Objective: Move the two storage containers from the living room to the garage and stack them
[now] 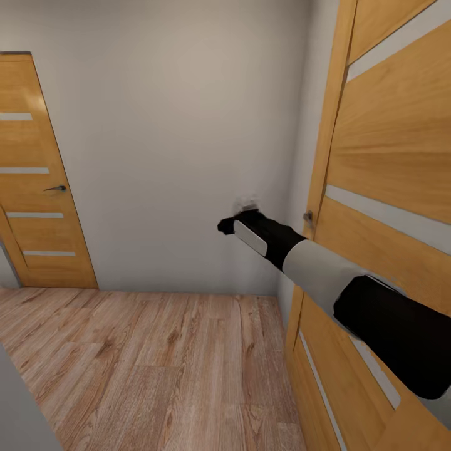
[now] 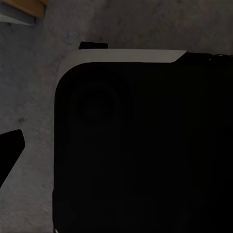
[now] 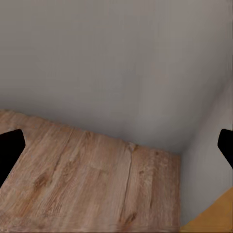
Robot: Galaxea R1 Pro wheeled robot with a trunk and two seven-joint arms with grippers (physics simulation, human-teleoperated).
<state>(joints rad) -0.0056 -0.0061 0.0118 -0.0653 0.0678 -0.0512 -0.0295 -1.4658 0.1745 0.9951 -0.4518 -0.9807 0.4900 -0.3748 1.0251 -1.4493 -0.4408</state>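
Note:
The two storage containers are out of view, and so are the living room and the garage. I face a corner of a narrow passage with a light wood plank floor (image 1: 144,363). My right arm reaches forward beside a wooden door, and its gripper (image 1: 227,225) hangs in front of the grey wall. In the right wrist view the right gripper (image 3: 116,150) is open and empty, its fingertips (image 3: 9,148) far apart over the planks. The left gripper (image 2: 116,150) shows one dark fingertip (image 2: 10,148) set wide, next to a black, white-edged part of my own body (image 2: 141,145).
A wooden door with pale stripes (image 1: 388,163) stands close on the right, its handle (image 1: 308,218) just beyond my right forearm. A second such door (image 1: 34,188) is at the far left. A plain grey wall (image 1: 181,125) closes the passage ahead.

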